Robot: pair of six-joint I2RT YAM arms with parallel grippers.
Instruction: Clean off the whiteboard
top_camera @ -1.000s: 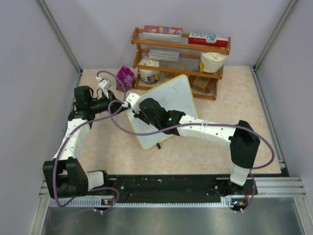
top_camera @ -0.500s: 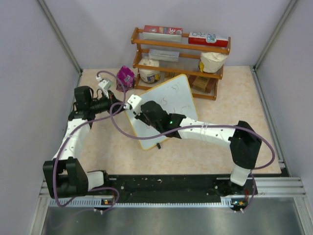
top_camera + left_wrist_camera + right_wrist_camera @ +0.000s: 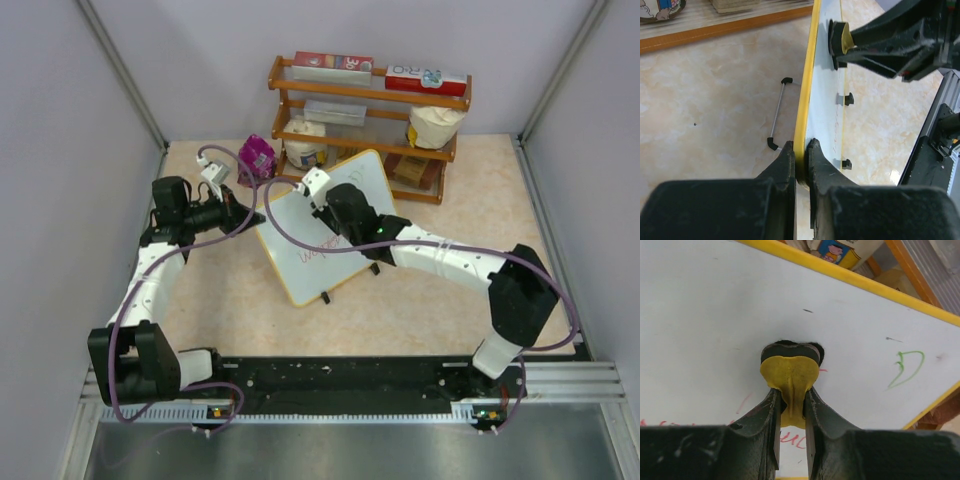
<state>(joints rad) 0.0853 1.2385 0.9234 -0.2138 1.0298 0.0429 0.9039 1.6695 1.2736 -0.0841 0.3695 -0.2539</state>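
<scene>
There's the left end effector (image 3: 801,150) pinched tight on the whiteboard (image 3: 300,272) at its yellow rim, the right end effector (image 3: 791,392) clamping a yellow eraser (image 3: 790,371) against its face, board standing tilted on the desk (image 3: 500,200) just before the shelf (image 3: 370,95).

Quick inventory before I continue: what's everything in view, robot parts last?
whiteboard: one, white with yellow frame, mid-table, bearing red writing and a green mark
eraser: one, yellow with black pad, against the board
wooden rack: one, brown, at the back
boxes: two, red and white, atop the rack
white jar: one, rack's left side
cream sack: one, rack's right side
purple packet: one, left of the rack
table: one, beige
left gripper: black, shut on the whiteboard's edge
right gripper: black, shut on the eraser
</scene>
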